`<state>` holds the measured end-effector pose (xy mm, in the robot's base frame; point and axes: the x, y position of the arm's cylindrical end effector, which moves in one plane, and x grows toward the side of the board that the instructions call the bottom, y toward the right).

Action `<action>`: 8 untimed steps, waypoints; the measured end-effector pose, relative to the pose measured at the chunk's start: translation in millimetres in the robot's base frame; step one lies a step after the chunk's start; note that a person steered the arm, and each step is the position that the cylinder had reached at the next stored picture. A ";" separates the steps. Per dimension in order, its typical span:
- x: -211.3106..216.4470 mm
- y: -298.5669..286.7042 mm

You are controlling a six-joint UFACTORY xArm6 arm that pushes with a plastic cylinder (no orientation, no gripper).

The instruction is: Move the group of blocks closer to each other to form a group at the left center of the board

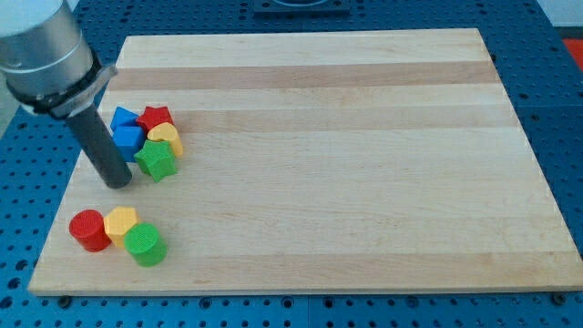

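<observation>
Task approx. half done: upper-left cluster (two blue blocks [127, 128], red star [156, 116], yellow block [166, 137], green star [157, 160]) is sitting packed w/ the tip [117, 183] (plain rod, no jaws) just left of it, while red cylinder [88, 229], yellow hexagon [120, 223] & green cylinder [144, 244] are lying apart at lower left, not yet merged.

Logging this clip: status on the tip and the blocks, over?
My tip at view's left, just left of green star. Upper cluster tight. Red cylinder, yellow block, green cylinder sit apart below. Nothing between.
</observation>
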<state>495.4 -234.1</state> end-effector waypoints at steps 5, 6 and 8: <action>-12.9 24.2; 2.8 24.2; -6.8 69.0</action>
<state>488.6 -165.0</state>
